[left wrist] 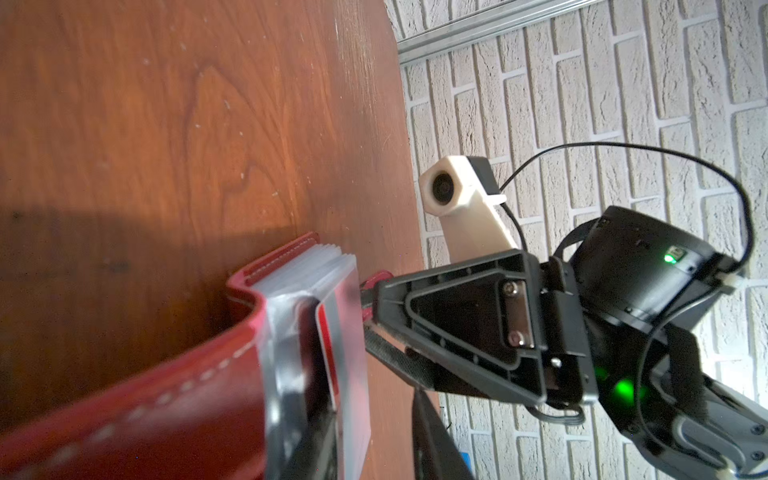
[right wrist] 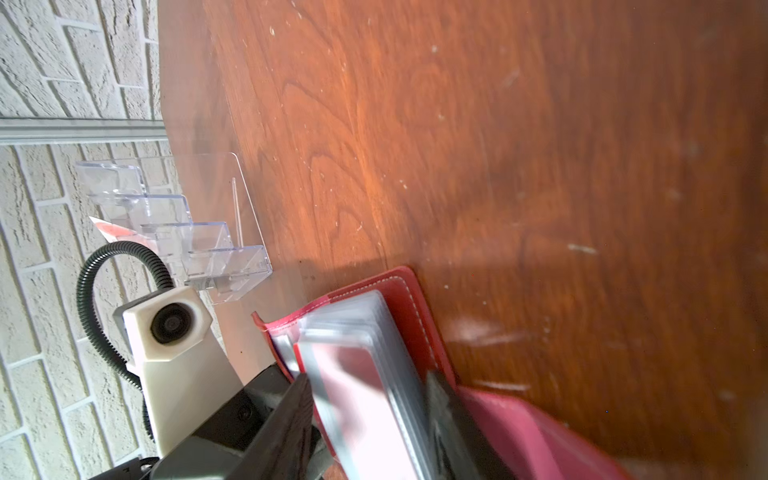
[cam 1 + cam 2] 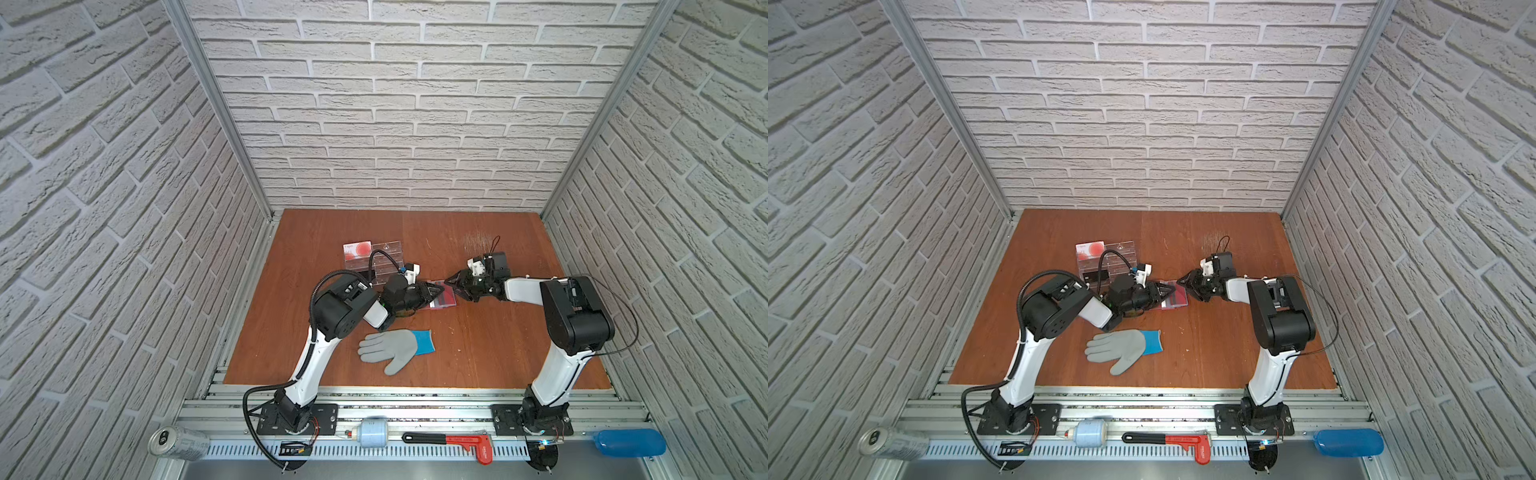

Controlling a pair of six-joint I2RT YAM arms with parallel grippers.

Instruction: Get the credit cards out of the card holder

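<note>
One open card holder lies mid-table, with one gripper at each side of it.

Its clear sleeves fan up from the dark red cover, and one dark red card shows inside a sleeve. The left gripper straddles that sleeve with its jaws apart; bare table shows between the sleeve and one of its fingers. The right gripper meets the opposite edge, with the sleeve pack between its fingers; blur hides whether they pinch it. Behind the left gripper stand one clear tiered stand and one white card. Nearer the front lies one grey glove.
</note>
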